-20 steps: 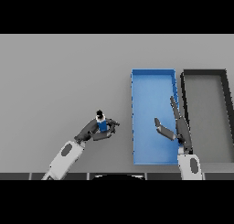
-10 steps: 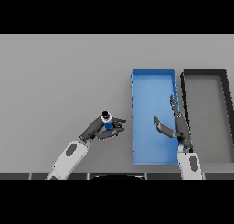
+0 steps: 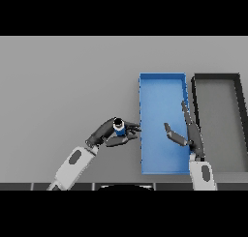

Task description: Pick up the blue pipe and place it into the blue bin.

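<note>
A short blue pipe [image 3: 119,128] with a dark top end is held just left of the blue bin [image 3: 162,86]. My left hand [image 3: 105,133] is shut on it, with fingers and thumb curled round it and the fingertips reaching to the bin's left wall. My right hand [image 3: 189,133] hovers over the right half of the blue bin, open, with straight fingers pointing away from me and the thumb spread to the left.
A dark grey bin [image 3: 216,79] of the same shape stands right beside the blue one, on its right. The grey table [image 3: 63,86] stretches to the left and to the far side.
My left hand has carried the blue pipe to the right, from mid-table up to the blue bin's left wall. The right hand has barely shifted over the bin.
</note>
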